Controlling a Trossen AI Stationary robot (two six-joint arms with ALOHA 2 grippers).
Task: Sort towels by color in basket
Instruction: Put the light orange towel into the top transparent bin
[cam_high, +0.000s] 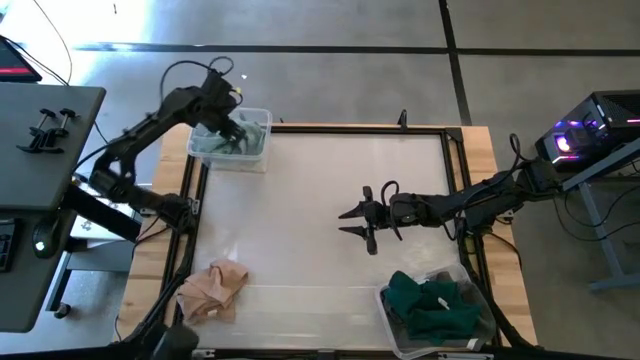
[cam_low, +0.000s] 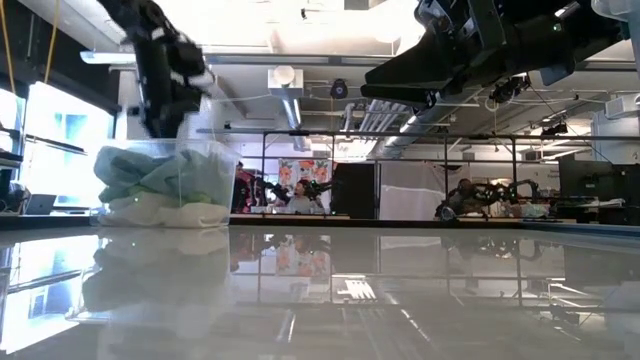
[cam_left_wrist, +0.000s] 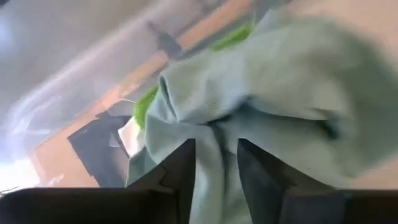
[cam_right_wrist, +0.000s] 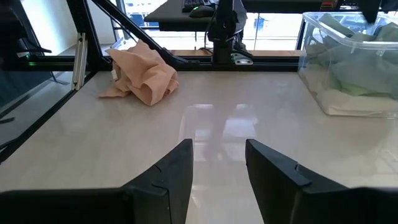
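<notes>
Left gripper is above the far-left bin, fingers letting go of the pale mint towel to place it with light colours; right gripper waits mid-surface, fingers open.

On your far left sits a clear bin holding pale mint towels; the left claw hangs above it.

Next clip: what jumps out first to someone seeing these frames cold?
The left end effector is above the clear bin at the table's far left corner, its fingers either side of a pale mint towel. A peach towel lies loose at the near left corner, and dark teal towels fill a second bin at the near right. The right end effector hovers open over mid-table.
</notes>
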